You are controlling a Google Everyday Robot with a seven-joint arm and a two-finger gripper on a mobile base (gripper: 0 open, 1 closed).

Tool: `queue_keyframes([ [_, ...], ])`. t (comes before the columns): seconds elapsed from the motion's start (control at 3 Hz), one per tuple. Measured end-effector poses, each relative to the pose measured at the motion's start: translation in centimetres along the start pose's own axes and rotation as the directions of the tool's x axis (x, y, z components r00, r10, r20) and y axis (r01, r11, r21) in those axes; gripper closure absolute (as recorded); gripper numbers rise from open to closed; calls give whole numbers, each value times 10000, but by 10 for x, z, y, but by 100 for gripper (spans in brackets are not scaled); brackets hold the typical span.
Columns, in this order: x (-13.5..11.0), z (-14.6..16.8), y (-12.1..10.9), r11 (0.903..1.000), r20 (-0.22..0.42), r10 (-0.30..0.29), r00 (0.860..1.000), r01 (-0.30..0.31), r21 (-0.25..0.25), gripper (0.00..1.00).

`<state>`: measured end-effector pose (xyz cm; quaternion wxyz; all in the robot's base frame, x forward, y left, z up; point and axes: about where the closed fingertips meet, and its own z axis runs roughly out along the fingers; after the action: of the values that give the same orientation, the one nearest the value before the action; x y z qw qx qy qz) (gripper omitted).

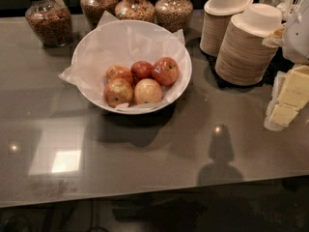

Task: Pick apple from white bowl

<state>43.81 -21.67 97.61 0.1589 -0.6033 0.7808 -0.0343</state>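
Observation:
The wide glossy white bowl (pixel 181 83) lined with crinkled white paper stands on the grey counter, left of centre toward the back. Several red-yellow apples lie in its front half; one (pixel 165 70) at the right carries a small sticker, two paler ones (pixel 118 92) (pixel 147 91) lie at the front, and two more (pixel 119 73) (pixel 141 70) lie behind them. The gripper shows at the right edge of the camera view; no arm is over the bowl.
Two stacks of tan paper bowls with white tops (pixel 246 47) (pixel 222 21) stand right of the bowl. Glass jars of grain (pixel 48 21) (pixel 174 11) line the back. The gripper's yellow fingers are at the right edge. The counter's front edge (pixel 145 195) runs along the bottom.

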Motion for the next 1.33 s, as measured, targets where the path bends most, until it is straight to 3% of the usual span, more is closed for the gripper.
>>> queue_keyframes([
  [0.67, -9, 0, -2, 9998, 135, -204, 9997, 203, 75, 0],
  [1.0, -42, 3, -7, 9951, 672, -986, 9929, 979, 137, 0],
  [1.33, -69, 8, -13, 9902, 1372, -1385, 9808, 1398, 5, 0],
])
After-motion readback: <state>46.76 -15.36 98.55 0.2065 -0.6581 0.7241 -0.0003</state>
